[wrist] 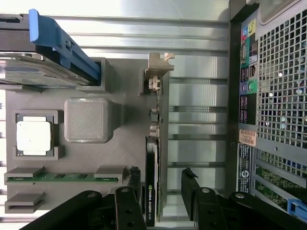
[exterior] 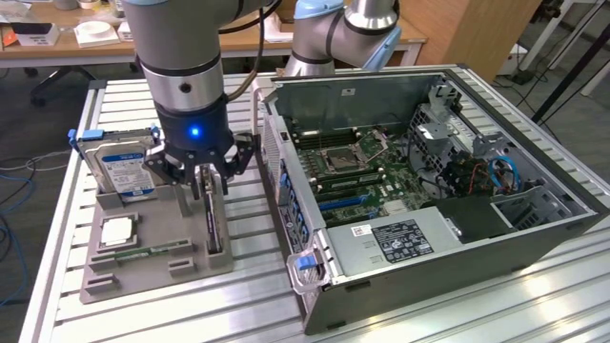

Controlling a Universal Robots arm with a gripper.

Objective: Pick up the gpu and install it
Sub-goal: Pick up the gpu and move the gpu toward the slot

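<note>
Over the holder slot: the black multi-link gripper (exterior: 208, 191) hangs directly above the gpu (exterior: 213, 225), a thin flat card with a black cooler face on a green circuit board.
Gpu location: it stands on its long edge in a narrow slot of the grey printed plastic holder tray (exterior: 153, 275), on the side of the tray nearest the open black computer case (exterior: 429, 186).
Gpu long axis: it runs along the slot, parallel to the perforated rear panel of the case. In the exterior view it runs from far to near.
Finger state: the jaws are spread wide and hold nothing. In the wrist view the black fingers (wrist: 135, 184) stand one on each side of the card's upper edge (wrist: 156, 158).
Key relation: the card lies between the fingers, so they would close across its thickness. It sits nearer one finger, with a wider gap to the other. No contact is visible.
Bracket end: the silver metal end bracket (wrist: 157, 72) lies well along the card from the fingers.
Arm pose: the silver and grey wrist points straight down, with the gripper vertical over the tray.
Neighbouring parts: a silver hard drive with a blue-white label (exterior: 119, 161), a square silver processor chip (exterior: 116, 230) and a narrow green memory stick (exterior: 143, 252) occupy other tray pockets, apart from the gripper.
Task status: judged from this pose, the grasp is being aligned and the card is not yet lifted.
</note>
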